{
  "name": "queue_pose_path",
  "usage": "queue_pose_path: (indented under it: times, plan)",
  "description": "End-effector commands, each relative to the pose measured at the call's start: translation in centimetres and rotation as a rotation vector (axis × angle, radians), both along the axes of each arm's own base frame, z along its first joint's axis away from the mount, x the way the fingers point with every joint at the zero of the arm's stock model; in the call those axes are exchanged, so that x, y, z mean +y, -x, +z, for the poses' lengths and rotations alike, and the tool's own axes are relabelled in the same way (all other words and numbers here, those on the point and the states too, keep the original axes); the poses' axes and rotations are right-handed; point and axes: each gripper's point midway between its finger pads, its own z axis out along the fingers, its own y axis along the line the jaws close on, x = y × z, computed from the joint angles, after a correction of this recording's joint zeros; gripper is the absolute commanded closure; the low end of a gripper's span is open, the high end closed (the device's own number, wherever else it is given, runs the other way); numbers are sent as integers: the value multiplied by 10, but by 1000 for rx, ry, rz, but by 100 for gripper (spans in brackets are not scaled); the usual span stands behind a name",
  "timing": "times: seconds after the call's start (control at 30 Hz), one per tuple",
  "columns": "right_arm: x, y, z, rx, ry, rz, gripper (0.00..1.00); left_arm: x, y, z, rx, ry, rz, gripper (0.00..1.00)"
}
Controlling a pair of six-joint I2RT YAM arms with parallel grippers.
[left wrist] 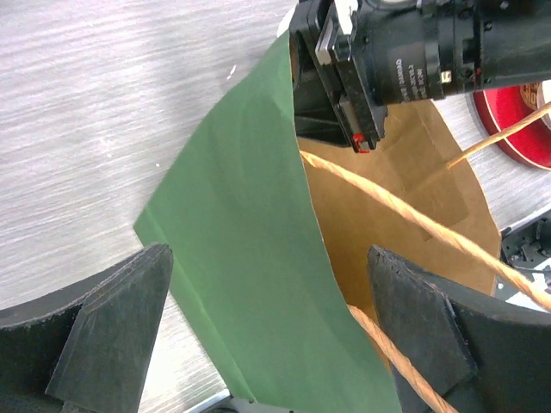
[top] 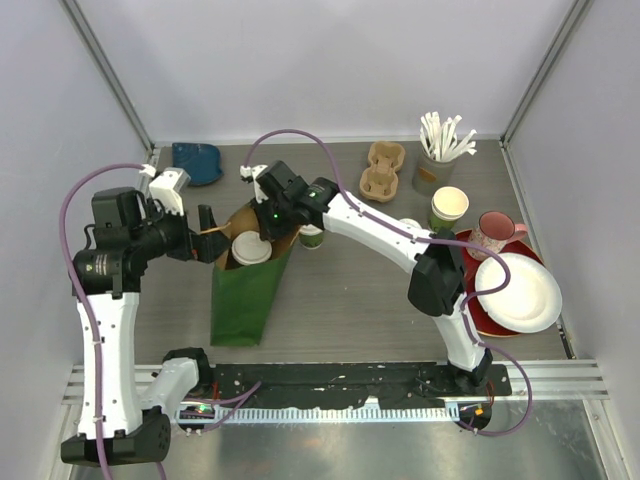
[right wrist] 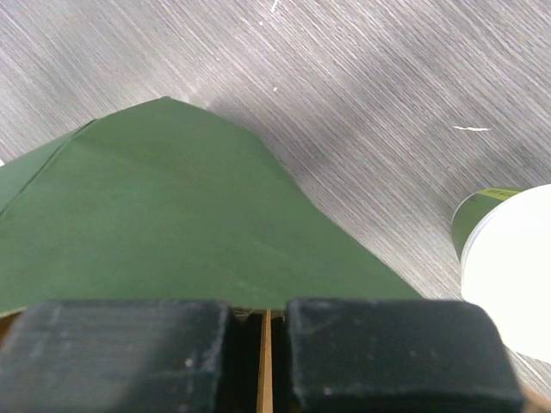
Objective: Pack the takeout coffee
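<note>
Right tool (right wrist: 261,340) is pinched shut on the rim of the green paper bag (right wrist: 172,224), apparently to keep its mouth lifted and open for loading. The left tool (left wrist: 267,327) is spread wide astride the bag's other edge and holds nothing, seemingly placed to steady that side. One takeout coffee (top: 249,249), a cup under a round white lid, sits in the bag's brown-lined mouth. The second lidded cup (top: 311,238) stands on the counter (top: 350,300) just beside the bag, partly hidden by the right arm.
</note>
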Motion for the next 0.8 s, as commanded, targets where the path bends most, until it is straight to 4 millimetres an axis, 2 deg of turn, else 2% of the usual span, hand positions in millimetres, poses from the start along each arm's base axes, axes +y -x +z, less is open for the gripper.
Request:
queue_pose_path:
  times: [0.0, 0.13, 0.33, 0.43, 0.6, 0.67, 0.77]
  plan:
    - [-5, 0, 23, -32, -7, -11, 99, 6, 6, 32, -89, -41, 30, 0]
    - [-6, 1, 21, -33, 1, -7, 99, 15, 7, 36, -99, -85, 66, 0]
    - [-3, 7, 28, -54, -2, 2, 99, 25, 11, 16, -50, -145, 81, 0]
    - [-2, 10, 35, -77, -2, 2, 99, 15, 18, 15, -46, -115, 25, 0]
    - [-1, 12, 44, -133, 12, -23, 99, -27, 35, 52, -113, 92, -135, 0]
    - [1, 13, 46, -143, 12, -29, 99, -32, 29, 56, -115, 141, -143, 0]
    - [7, 16, 54, -168, 0, -29, 99, -9, 1, 38, -104, 61, 2, 0]
